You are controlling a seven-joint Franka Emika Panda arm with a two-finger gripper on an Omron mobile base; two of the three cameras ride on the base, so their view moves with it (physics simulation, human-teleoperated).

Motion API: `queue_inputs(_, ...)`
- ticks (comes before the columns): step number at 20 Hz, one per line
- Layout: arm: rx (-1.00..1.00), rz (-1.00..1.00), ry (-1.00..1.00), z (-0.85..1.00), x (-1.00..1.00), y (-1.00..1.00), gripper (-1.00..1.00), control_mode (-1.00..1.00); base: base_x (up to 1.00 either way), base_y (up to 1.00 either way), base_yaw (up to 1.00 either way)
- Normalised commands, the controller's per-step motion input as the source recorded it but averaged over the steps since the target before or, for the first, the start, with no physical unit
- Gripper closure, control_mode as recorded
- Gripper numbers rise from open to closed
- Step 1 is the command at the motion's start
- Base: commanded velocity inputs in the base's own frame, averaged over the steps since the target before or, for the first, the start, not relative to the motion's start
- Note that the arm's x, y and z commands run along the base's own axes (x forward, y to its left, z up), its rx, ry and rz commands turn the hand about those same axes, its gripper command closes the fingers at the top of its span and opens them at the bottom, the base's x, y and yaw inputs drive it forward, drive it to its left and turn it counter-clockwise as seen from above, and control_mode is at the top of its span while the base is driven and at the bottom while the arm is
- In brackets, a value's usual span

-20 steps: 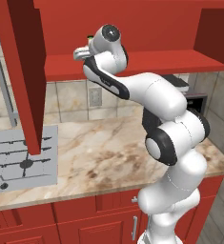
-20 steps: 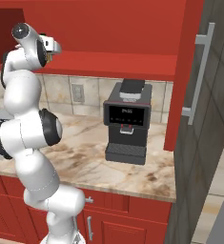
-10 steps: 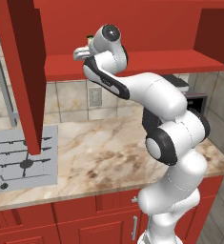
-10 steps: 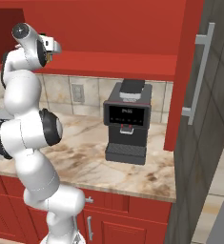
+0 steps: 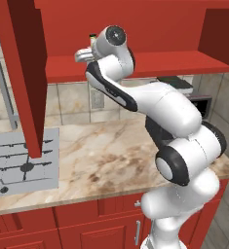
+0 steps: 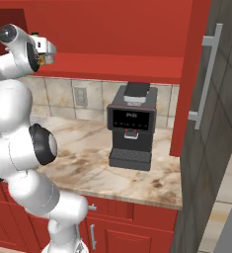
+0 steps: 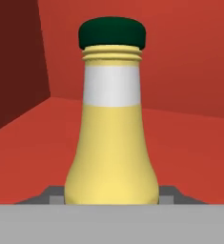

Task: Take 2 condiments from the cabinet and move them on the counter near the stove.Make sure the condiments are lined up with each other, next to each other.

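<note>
A small yellow bottle (image 7: 111,143) with a dark green cap stands upright on the red shelf of the cabinet (image 5: 150,65). My gripper (image 7: 111,198) is shut on its lower body, a finger tip (image 7: 51,195) on each side. In the left base view the arm reaches up into the cabinet, where the gripper (image 5: 80,54) sits at shelf height with the bottle's green cap (image 5: 92,36) just behind the hand. The right base view shows the gripper (image 6: 51,49) at the same shelf. The counter (image 5: 101,160) and the stove (image 5: 18,160) lie below.
The open red cabinet door (image 5: 23,73) hangs over the stove's right edge. A black coffee machine (image 6: 131,126) stands on the counter to the right. Another open door with a silver bar handle (image 6: 206,79) juts out at far right.
The jaws have closed in on the yellow bottle. The arm's pose has shifted slightly.
</note>
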Motion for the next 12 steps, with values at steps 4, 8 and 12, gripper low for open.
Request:
queue_inputs(4,0.0,0.08,-0.21,0.01,-1.0,-0.36,1.0,-1.0,0.0,0.0,0.0)
queue_inputs(8,-0.04,0.18,-0.15,0.0,-1.0,-0.59,1.0,-1.0,0.0,0.0,0.0)
queue_inputs(12,-0.08,0.24,-0.13,0.0,-1.0,-0.75,1.0,-1.0,0.0,0.0,0.0)
